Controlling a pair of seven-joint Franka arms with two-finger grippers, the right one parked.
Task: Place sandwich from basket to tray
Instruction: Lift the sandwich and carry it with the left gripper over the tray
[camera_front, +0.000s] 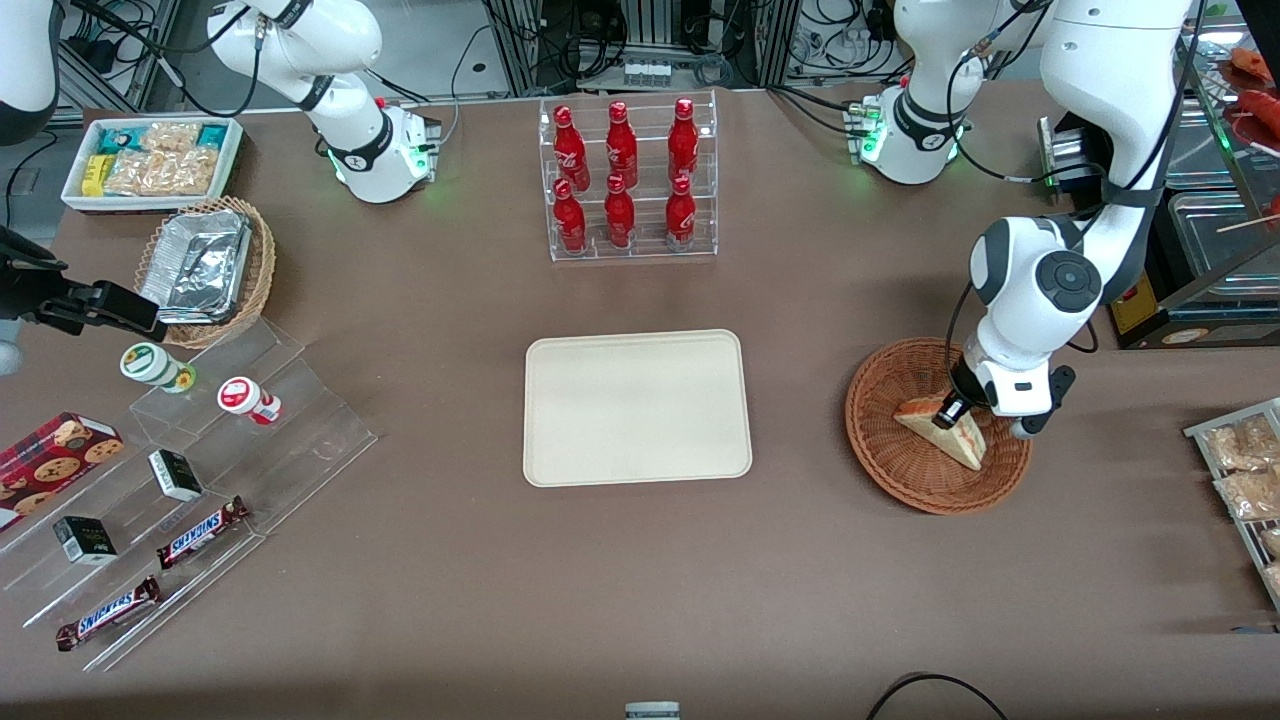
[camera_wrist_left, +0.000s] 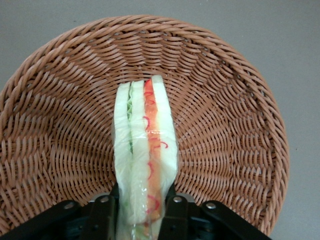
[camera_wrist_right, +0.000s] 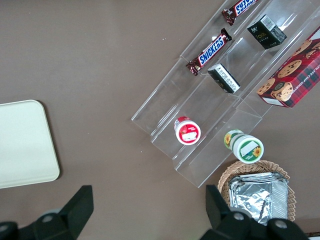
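Brown tabletop runs under everything, with cable clutter and frames along its edge farthest from the front camera. On it, toward my working arm's end, sits the basket (camera_front: 905, 470), and inside it the sandwich (camera_front: 945, 430) lies on the weave, its striped filling edge of red, orange and green showing through the clear wrap (camera_wrist_left: 150, 145). My gripper (camera_front: 950, 410) is down in the basket, and my fingers (camera_wrist_left: 175, 212) press narrow against both bread faces at one end of the wedge, holding it between them. The sandwich still touches the wicker as far as I can see. Beside the basket, toward the middle of the table, lies the tray (camera_front: 560, 440), flat and apart from the basket's rim. Farther from the front camera than the tray stands a clear rack of red bottles (camera_front: 625, 175). Toward the parked arm's end are a clear stepped stand (camera_front: 300, 440) with chocolate bars (camera_front: 200, 530) and small jars (camera_front: 248, 398), a tan basket of foil trays (camera_front: 205, 265), and a white bin of snack packets (camera_front: 150, 160)
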